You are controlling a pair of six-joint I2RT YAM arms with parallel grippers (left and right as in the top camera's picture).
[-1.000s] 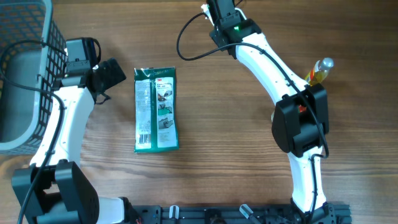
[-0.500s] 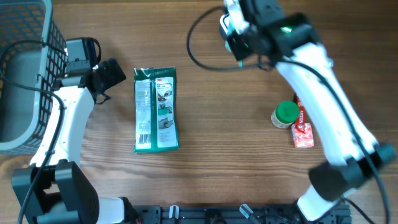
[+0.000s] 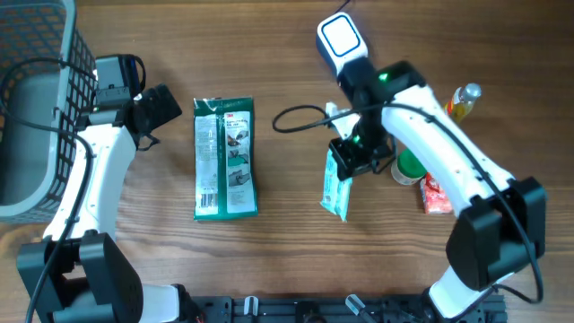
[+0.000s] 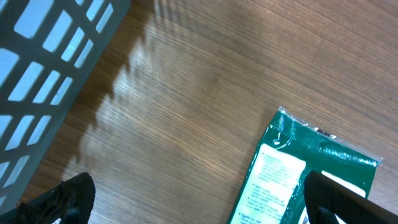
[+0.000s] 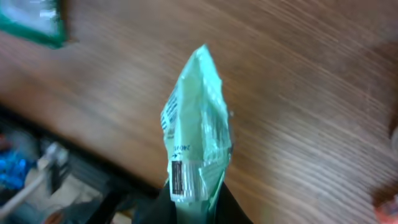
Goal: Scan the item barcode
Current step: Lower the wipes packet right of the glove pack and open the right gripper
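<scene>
Right of centre over the table, a pale green pouch was held clamped by its upper end in the right gripper, and a barcode was seen close to the jaws. Just beside a dark green packet, the left gripper was seen spread wide, with nothing gripped.

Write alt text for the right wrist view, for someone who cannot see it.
A pale green packet, pinched at its near end by the right pincer, fills the centre with the wooden table behind it, a small barcode showing near the grip. A corner of a dark green packet shows at top left.
</scene>
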